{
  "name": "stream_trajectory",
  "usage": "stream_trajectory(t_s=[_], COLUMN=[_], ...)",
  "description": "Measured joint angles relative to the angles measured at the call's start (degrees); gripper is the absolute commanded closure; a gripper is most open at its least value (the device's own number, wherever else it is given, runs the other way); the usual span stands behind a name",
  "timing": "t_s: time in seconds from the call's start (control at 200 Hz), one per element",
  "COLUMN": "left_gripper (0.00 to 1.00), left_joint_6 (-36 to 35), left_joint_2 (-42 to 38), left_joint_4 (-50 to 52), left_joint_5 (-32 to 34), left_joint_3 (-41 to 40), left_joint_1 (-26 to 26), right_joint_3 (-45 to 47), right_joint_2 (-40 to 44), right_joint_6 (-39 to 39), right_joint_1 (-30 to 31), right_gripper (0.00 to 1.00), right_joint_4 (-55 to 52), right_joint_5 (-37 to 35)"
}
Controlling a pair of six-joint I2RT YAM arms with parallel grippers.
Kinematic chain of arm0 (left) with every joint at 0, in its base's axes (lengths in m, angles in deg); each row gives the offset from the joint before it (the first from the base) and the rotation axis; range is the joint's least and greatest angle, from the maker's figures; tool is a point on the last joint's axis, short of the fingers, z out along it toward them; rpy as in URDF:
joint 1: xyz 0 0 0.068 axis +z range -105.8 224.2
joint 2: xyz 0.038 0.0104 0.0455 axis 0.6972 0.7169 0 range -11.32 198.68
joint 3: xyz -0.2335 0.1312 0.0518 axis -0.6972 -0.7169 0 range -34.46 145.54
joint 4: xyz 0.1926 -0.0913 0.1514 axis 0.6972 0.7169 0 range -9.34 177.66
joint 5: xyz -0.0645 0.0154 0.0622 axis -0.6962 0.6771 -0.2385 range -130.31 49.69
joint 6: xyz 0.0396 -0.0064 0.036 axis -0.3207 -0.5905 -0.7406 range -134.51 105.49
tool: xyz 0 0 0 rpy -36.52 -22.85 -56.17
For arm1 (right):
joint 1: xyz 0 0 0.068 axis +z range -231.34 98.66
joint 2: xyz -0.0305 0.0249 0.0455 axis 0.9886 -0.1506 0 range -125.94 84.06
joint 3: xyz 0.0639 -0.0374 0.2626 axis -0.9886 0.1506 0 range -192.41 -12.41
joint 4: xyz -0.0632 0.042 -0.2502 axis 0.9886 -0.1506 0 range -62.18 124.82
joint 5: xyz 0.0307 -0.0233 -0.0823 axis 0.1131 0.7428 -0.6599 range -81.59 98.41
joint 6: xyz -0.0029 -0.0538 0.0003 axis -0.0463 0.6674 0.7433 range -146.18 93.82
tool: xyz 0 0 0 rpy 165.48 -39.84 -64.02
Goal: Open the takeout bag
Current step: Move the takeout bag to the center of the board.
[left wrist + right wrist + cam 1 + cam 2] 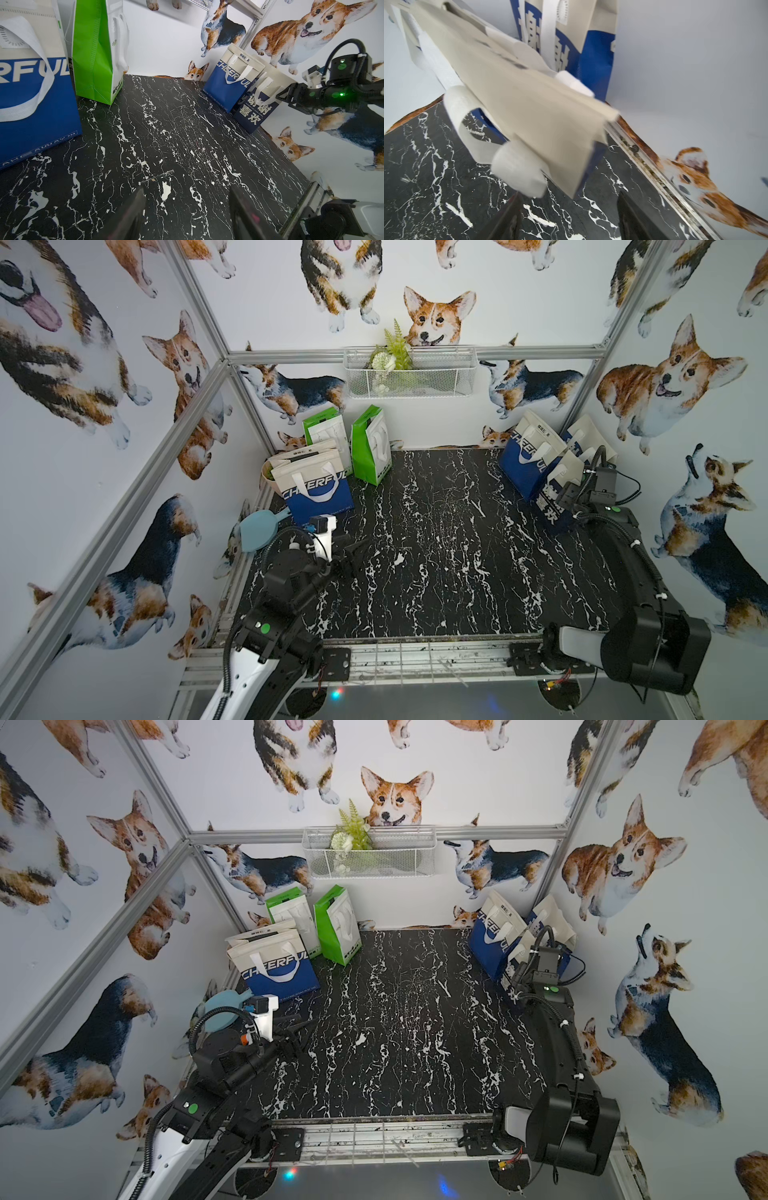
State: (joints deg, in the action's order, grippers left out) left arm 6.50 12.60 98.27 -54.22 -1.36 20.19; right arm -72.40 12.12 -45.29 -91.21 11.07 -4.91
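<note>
Top views, takeout bag: your target, judging by the arm beside it, is the navy takeout bag (555,506) standing at the far right of the surface (436,556), close to the right wall. It leans among other bags, so its mouth is pressed flat.
Top views, right pincer: the right pincer (565,495) sits at the bag's upper part, on its near side, placed to get at the top edge.
Top views, left pincer: the left pincer (353,556) hangs low over the near left of the surface, well apart from the bag, probably parked until a second hold is needed.
Left wrist, left pincer: its jaws are spread with only bare marble between them; it holds nothing.
Left wrist, neighbours: a blue bag (226,91) stands just left of your bag, which limits the room on that side.
Right wrist, right pincer: the jaws are apart and empty, and the bag's beige rim and white handle (517,168) lie just ahead of them. The view is blurred, so you cannot confirm contact.
</note>
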Motion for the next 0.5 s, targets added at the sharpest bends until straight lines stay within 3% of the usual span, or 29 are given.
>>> stream_trajectory(t_s=[0.04,0.15,0.23,0.27,0.501], left_gripper=[0.34,0.34,0.34,0.34,0.34], left_joint_6=[0.00,0.00,0.00,0.00,0.17], left_joint_2=[-0.11,-0.31,-0.42,-0.55,-0.94], left_joint_4=[0.00,0.00,0.00,0.00,-0.28], left_joint_5=[0.33,0.35,0.39,0.42,0.81], left_joint_3=[0.00,-0.04,-0.04,-0.09,-0.90], left_joint_1=[-0.02,-0.07,-0.07,-0.07,-0.07], right_joint_3=[-0.09,0.24,0.35,0.35,2.34], right_joint_2=[-0.74,-2.23,-2.80,-2.78,2.71], right_joint_6=[0.00,0.22,0.24,0.15,-0.22], right_joint_1=[-0.44,-1.44,-1.49,-1.49,-0.59], right_gripper=[0.36,0.77,0.95,1.00,1.00], right_joint_4=[0.87,3.02,3.61,3.74,2.38], right_joint_5=[1.44,5.03,8.13,9.79,14.69])
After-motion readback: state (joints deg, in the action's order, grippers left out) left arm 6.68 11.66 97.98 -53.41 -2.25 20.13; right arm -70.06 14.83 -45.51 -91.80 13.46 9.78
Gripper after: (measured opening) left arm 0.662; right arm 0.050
